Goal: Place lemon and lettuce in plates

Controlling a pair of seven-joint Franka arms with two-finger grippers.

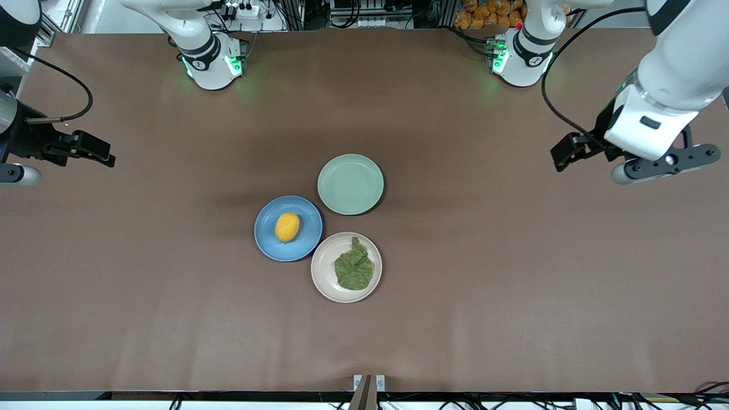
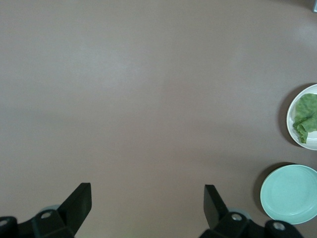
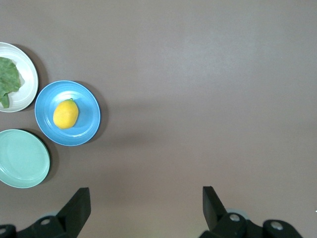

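Two end effectors (image 1: 561, 156) (image 1: 97, 152), three plates (image 1: 288, 228) (image 1: 346, 267) (image 1: 350, 184).

- mint-green plate (image 1: 350, 184) on my brown table (image 1: 512, 285), nothing on it, mid-table, farthest from front camera of the three dishes
- small metal bracket (image 1: 369, 382) at table's near edge

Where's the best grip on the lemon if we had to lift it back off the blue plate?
Probably across the lemon's short axis at its widest middle, coming straight down. It lies on its side in the blue plate, long axis roughly toward the robots' bases, so fingers closing across the narrow width should hold best. The shallow rim blocks a low side approach. The right gripper, open over the table's end, is closer.
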